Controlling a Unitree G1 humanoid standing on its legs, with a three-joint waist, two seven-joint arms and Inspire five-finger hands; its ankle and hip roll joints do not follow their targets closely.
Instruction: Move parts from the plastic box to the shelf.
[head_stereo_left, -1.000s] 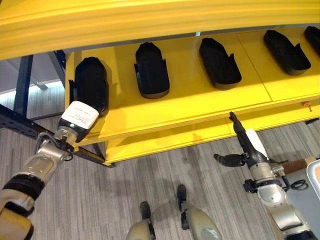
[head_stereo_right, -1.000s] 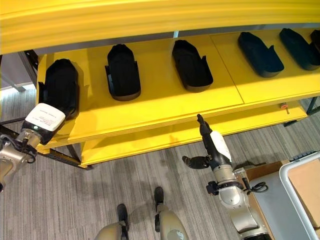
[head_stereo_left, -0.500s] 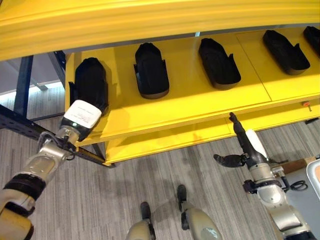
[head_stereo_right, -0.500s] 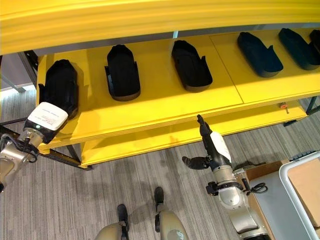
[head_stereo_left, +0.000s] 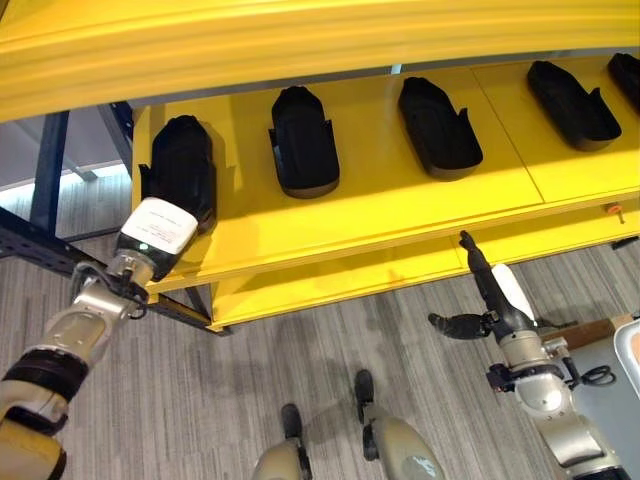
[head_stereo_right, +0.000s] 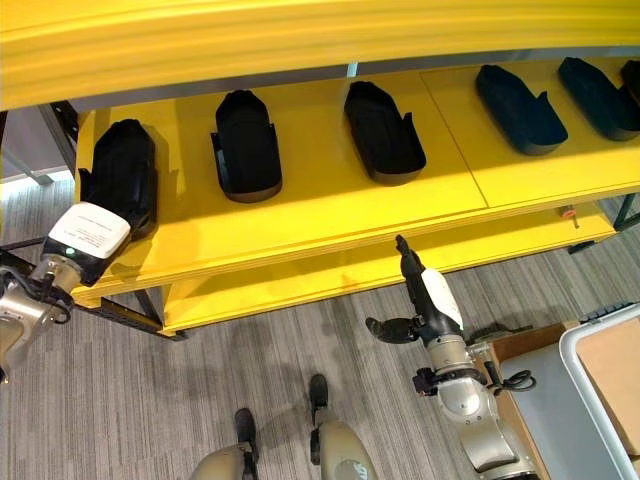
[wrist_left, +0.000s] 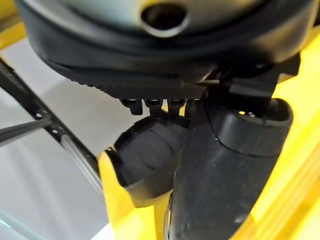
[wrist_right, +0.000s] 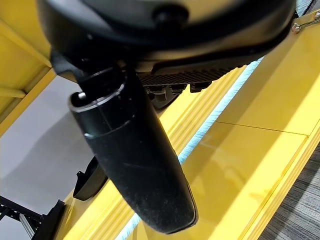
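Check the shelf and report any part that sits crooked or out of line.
Nothing stands out as wrong. The black parts lie spaced in a row on the yellow shelf. The leftmost part sits at the shelf's left end, by the left hand. The right hand hangs below the shelf edge, fingers straight, holding nothing.

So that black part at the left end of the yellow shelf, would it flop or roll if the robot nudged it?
Probably neither. The black part looks like a moulded plastic shell that keeps its shape, so likely stiff. It lies long and low on the yellow shelf, so it should slide rather than roll or tip. Being hollow, as the open ones beside it suggest, it is probably light. The left hand is against its near end.
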